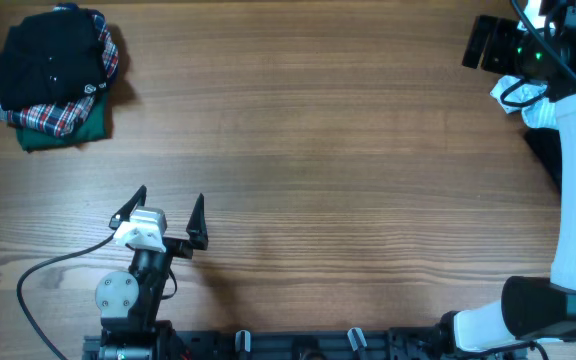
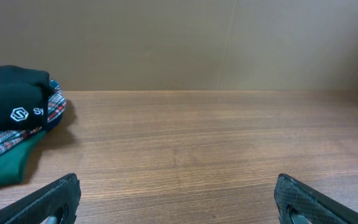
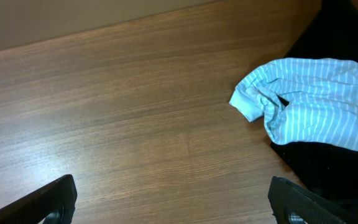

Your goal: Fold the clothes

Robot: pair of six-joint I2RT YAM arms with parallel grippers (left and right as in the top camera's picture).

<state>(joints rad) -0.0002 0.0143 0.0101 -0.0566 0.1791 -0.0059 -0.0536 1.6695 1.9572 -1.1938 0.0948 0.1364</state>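
Black shirt (image 2: pixel 8 93) bears white hexagon logo (image 2: pixel 20 114), "Sy".

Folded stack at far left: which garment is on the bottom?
The green garment; the plaid one and the black logo shirt lie above it.

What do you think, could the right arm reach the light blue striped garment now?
Probably yes: the striped garment lies below the open right hand, off to its right side.

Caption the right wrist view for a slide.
Open right pincer over the wooden table, with a crumpled light blue striped garment lying against dark fabric.
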